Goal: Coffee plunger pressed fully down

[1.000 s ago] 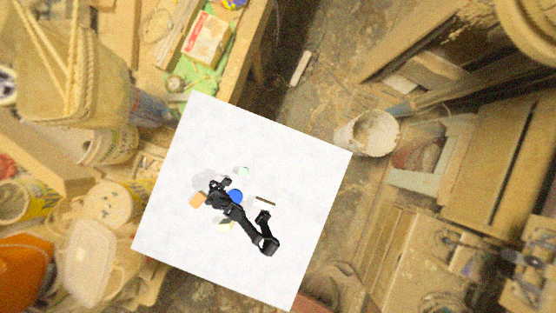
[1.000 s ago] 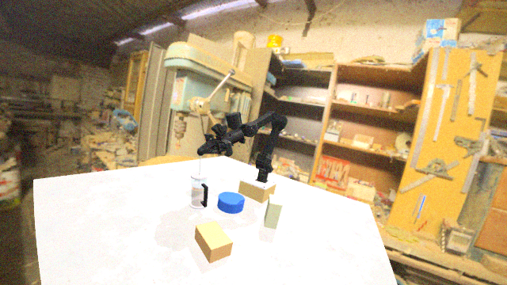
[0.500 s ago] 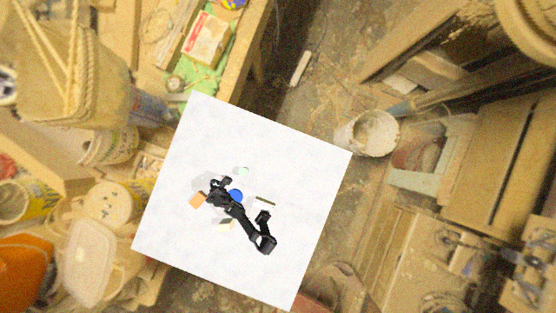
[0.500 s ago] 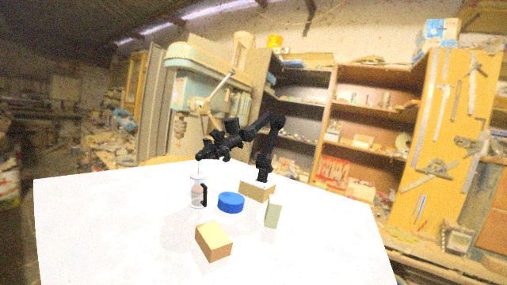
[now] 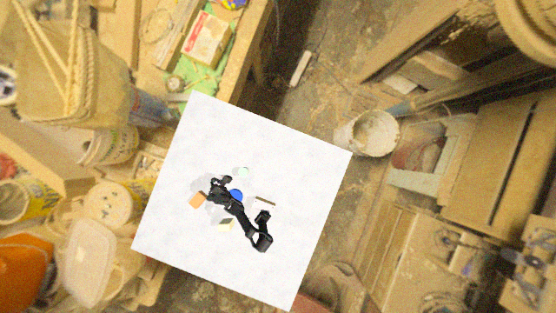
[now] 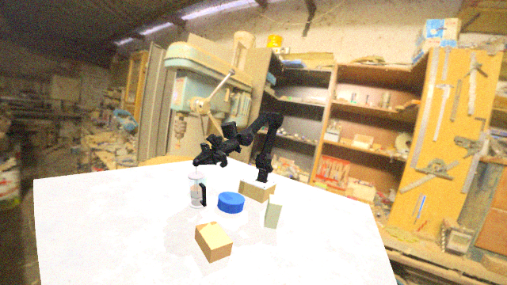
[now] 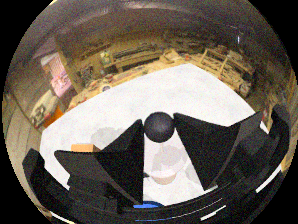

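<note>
The gripper (image 7: pixel 160 129), closed on the knob (image 7: pixel 160 125) above the press (image 6: pixel 196 190) beside the blue lid (image 6: pixel 230 202), should push straight down the rod's axis, avoiding any sideways force.

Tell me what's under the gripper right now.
The gripper is shut on the plunger knob; the press stands upright directly below. Its lid is hidden behind the knob.

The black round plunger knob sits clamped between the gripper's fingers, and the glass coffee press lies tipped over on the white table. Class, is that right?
Not quite. The exterior view shows the glass coffee press standing upright on the white table, not tipped. The black round plunger knob is indeed clamped in the gripper.
</note>
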`<action>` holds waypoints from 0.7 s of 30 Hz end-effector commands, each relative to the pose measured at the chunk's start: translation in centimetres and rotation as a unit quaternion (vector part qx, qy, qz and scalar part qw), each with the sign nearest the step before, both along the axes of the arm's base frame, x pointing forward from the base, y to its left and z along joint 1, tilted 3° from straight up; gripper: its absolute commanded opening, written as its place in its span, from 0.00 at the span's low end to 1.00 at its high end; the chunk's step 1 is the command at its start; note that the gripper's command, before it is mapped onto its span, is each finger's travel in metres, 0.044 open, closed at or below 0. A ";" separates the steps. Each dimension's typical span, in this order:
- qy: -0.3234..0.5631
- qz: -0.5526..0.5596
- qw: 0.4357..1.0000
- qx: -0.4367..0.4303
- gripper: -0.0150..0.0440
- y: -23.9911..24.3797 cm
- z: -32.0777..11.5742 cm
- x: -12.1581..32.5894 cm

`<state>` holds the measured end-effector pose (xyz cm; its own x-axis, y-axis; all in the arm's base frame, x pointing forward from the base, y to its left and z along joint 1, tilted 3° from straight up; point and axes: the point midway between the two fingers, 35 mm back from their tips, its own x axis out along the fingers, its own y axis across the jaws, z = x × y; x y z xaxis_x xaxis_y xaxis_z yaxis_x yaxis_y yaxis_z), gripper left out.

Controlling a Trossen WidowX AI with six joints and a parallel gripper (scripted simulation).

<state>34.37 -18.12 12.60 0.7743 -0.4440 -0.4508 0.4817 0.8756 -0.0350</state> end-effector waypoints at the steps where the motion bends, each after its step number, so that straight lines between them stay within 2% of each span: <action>1: 0.032 0.002 0.999 0.013 0.46 0.1 -2.4 -0.4; 21: 0.032 0.002 0.999 0.013 0.46 -0.2 -2.2 0.2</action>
